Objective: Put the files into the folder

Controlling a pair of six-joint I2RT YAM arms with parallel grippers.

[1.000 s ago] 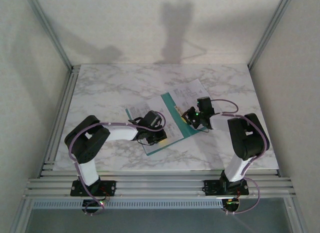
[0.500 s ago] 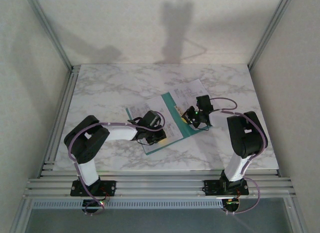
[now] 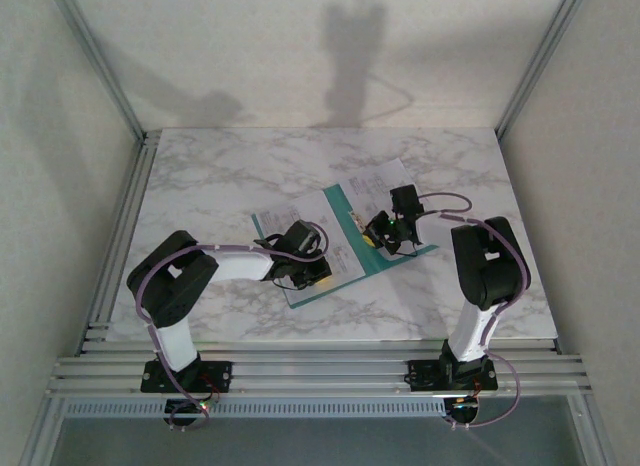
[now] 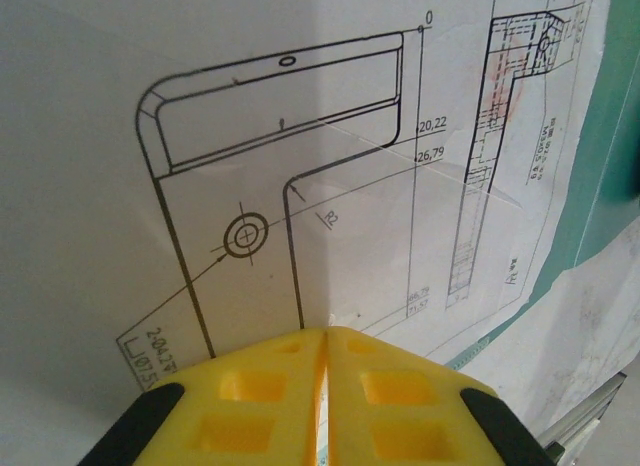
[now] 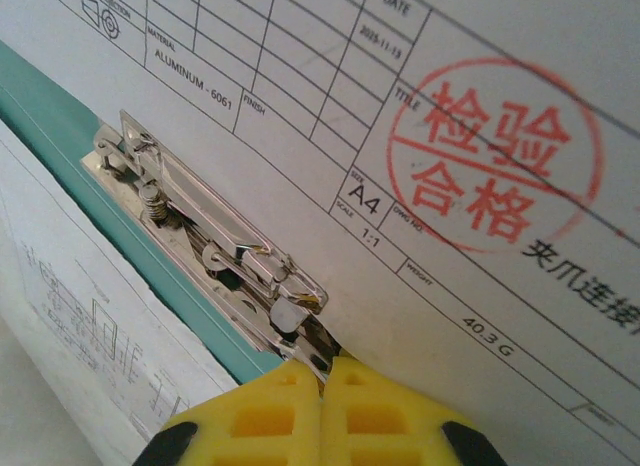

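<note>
On the marble table (image 3: pixel 200 176), near its middle, the folder (image 3: pixel 308 298) lies open and flat at a slant, a thin teal-green card whose edges show around the paper. The files (image 3: pixel 375 181) are white printed sheets spread across it, one reaching past its far right corner onto the table. Along the folder's spine sits a silver metal clip (image 5: pixel 210 246) with small springs. The sheet beside the clip carries a ruled title block reading ALUMINUM - 6061, A4 and 1:1, and a round red stamp (image 5: pixel 495 151) with Chinese characters. The left gripper (image 4: pixel 325 336) is over the left half, its yellow jaws closed with only a thin slit between them and the tips at a sheet with a black line drawing of an L-shaped bracket (image 4: pixel 270 146) with dimension figures. The right gripper (image 5: pixel 325 364) has its jaws shut, the tips meeting the near end of the clip; whether they pinch it I cannot tell
</note>
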